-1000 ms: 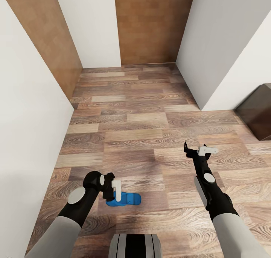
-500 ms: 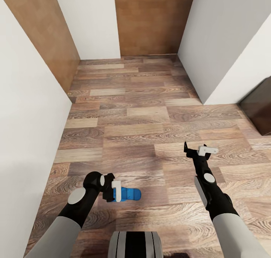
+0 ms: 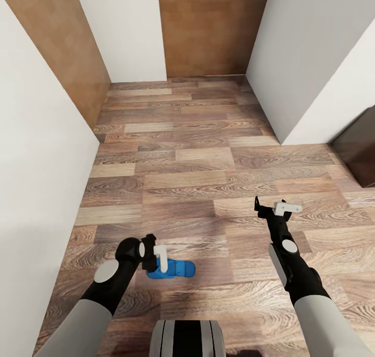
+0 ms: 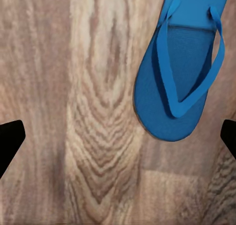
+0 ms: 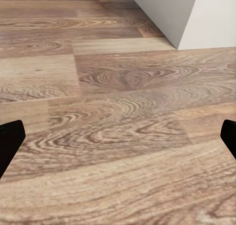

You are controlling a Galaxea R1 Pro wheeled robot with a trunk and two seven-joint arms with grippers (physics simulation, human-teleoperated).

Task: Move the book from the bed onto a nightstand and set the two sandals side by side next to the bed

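Blue sandal [image 4: 179, 82], one, lies on plank floor [image 3: 198, 154] under wide-spread left pincer [image 3: 156, 260]; right pincer [image 3: 276, 207] wide, empty

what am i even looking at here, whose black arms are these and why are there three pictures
These are simulator renders of a wheeled robot with two arms, steered remotely by a person. The big picture comes from a camera on its head, looking down over both arms at a wood-plank floor between white walls.

The other two pictures come from small cameras near each gripper, looking along its two fingers; the black shapes at their edges are the fingertips.

The left gripper hangs open above a bright blue sandal lying flat on the floor, straps up. In its wrist view the sandal sits off to one side, not centred between the fingertips. Nothing is held.

The right gripper is open too, with bare floor beneath it and a white wall corner ahead.
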